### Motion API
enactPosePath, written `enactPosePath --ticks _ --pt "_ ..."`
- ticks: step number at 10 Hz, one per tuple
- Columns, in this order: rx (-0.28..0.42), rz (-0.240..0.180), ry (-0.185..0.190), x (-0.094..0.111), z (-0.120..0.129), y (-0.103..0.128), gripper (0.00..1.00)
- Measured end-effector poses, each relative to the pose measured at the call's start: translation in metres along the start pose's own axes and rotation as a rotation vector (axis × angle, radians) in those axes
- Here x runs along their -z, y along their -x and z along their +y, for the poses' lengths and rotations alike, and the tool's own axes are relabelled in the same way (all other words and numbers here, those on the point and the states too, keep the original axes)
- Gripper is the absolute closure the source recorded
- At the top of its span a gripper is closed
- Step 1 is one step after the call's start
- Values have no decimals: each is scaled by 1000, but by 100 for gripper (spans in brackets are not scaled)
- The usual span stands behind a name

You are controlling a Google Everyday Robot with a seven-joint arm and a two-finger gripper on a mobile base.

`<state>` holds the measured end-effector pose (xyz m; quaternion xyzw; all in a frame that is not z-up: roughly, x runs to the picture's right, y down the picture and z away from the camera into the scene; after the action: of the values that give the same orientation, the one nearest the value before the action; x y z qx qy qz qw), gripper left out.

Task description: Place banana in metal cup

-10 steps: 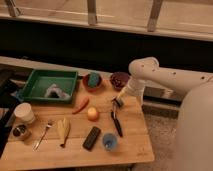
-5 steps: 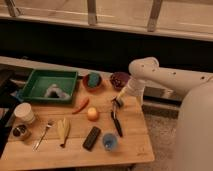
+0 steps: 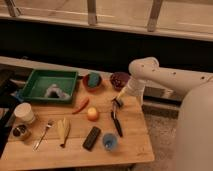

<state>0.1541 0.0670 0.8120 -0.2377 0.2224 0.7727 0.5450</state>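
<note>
Short pale-yellow banana [image 3: 63, 130] lies well apart, at eight o'clock from the two-finger gripper [image 3: 117, 102], whose jaws stand released, empty.

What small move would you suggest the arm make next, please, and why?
Probably carry the gripper across the table toward the banana. The gripper hangs open and empty, well away from it, while the banana lies untouched beside the fork, near the metal cup.

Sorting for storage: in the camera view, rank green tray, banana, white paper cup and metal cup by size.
1. green tray
2. banana and white paper cup: too alike to rank
3. metal cup
The gripper, open, hangs over the table's right side.
</note>
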Motion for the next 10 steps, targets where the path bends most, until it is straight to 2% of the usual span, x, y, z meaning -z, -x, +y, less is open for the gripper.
enactPosePath --ticks 8,9,10 --pt "6 -1 4 1 0 2 20" --pt "26 0 -17 4 -3 4 20" --pt "104 2 -47 9 8 10 20"
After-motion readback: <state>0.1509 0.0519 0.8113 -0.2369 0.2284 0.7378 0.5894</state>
